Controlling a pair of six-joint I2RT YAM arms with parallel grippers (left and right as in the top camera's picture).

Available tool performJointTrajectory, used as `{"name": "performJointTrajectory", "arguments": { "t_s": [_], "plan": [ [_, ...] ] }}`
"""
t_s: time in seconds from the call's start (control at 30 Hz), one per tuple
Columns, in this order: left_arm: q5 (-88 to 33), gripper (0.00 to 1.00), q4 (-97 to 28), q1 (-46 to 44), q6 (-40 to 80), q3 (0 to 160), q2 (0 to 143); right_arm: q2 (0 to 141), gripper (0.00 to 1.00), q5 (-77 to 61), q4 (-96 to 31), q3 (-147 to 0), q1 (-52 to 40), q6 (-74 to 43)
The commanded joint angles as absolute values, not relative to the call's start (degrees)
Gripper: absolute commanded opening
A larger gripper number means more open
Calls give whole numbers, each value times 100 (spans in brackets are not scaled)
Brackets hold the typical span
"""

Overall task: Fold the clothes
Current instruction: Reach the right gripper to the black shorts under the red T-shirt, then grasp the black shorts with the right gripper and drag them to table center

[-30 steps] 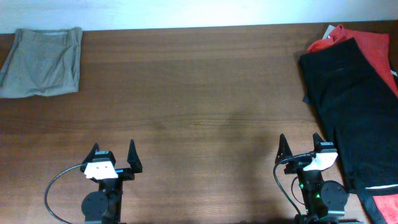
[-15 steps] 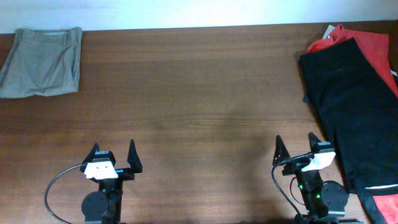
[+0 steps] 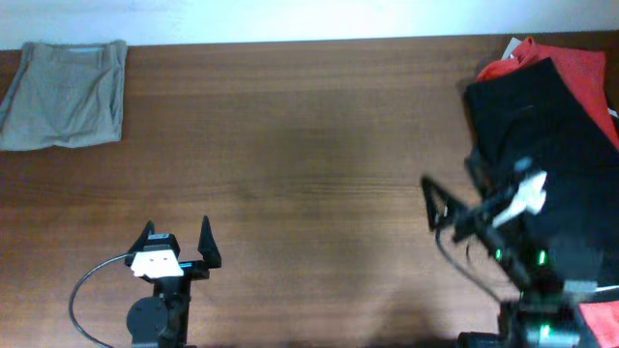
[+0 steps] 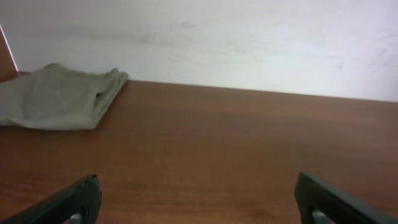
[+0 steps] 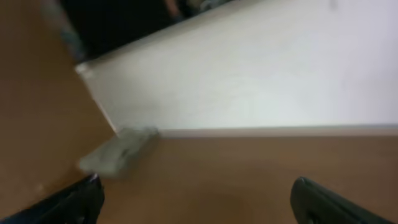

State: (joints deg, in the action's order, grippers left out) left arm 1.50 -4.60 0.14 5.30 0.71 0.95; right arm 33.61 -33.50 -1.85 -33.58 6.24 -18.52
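Before committing to a grasp, locate the black trousers (image 3: 542,126) at the right end of the table (image 3: 309,145), spread unfolded on top of a red garment (image 3: 580,63). Read the long axis as running from the far edge toward the near edge, slanting slightly rightward.

Assign the pick to the right gripper (image 3: 448,186), raised just beside the left edge of the black cloth, with the wrist body overlapping it in the overhead view. Note jaws set wide apart, holding nothing. Note also fingers aimed far-left, away from the pile. Confirm in the blurred, tilted right wrist view, which shows table top and the distant grey-beige folded garment (image 5: 121,149). Expect a turn to the right before any descent onto the fabric.

Leave the left gripper (image 3: 176,232) parked near the front edge, jaws likewise spread and empty, well apart from both piles. Treat the grey-beige folded garment, in the far left corner, as done. Judge the task as barely begun.
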Motion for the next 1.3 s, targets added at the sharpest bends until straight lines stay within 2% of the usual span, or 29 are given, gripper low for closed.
{"name": "performJointTrajectory", "arguments": {
  "t_s": [0.0,0.1,0.13,0.23,0.37,0.5,0.6,0.7,0.73,0.8,0.83,0.93,1.0,1.1,1.13,1.17,1.27],
  "plan": [
    [86,99,-475,40,421,51,45,5590,99,-1841,-1741,-5437,646,-460],
    [86,99,-473,40,421,54,45,7758,99,-1376,-2965,-7382,652,-220],
    [86,99,-473,40,421,51,45,8217,99,-1194,-3024,-7669,650,-12],
    [86,99,-473,40,421,54,45,9894,99,757,-3059,-8329,650,725],
    [86,99,-473,40,421,54,45,11686,99,1594,-3450,-9507,635,1210],
    [86,99,-473,40,421,54,45,12835,99,2095,-3441,-9817,635,1439],
    [86,99,-475,40,421,54,45,13163,98,2486,-3168,-9817,642,1459],
    [86,99,-475,40,421,54,45,13367,85,2735,-2882,-9817,642,1461],
    [86,99,-473,40,421,54,45,13478,77,2788,-2786,-9817,642,1603],
    [86,99,-473,40,421,54,45,13627,55,3004,-2674,-9815,648,1625],
    [86,99,-473,40,421,54,45,13627,50,3039,-2609,-9817,646,1605],
    [86,99,-475,40,421,54,45,13622,27,3050,-2569,-9830,637,1555],
    [86,99,-473,40,421,54,45,13576,27,3070,-2731,-10057,635,1092],
    [86,99,-475,40,421,54,45,13524,26,3046,-3094,-10499,628,993],
    [86,99,-473,40,421,51,45,13524,11,3046,-3216,-10619,628,991],
    [86,99,-475,40,421,54,45,13524,4,3048,-3409,-10772,628,840],
    [86,99,-475,40,421,54,45,13413,4,3022,-3522,-10910,628,499]
  ]
}}
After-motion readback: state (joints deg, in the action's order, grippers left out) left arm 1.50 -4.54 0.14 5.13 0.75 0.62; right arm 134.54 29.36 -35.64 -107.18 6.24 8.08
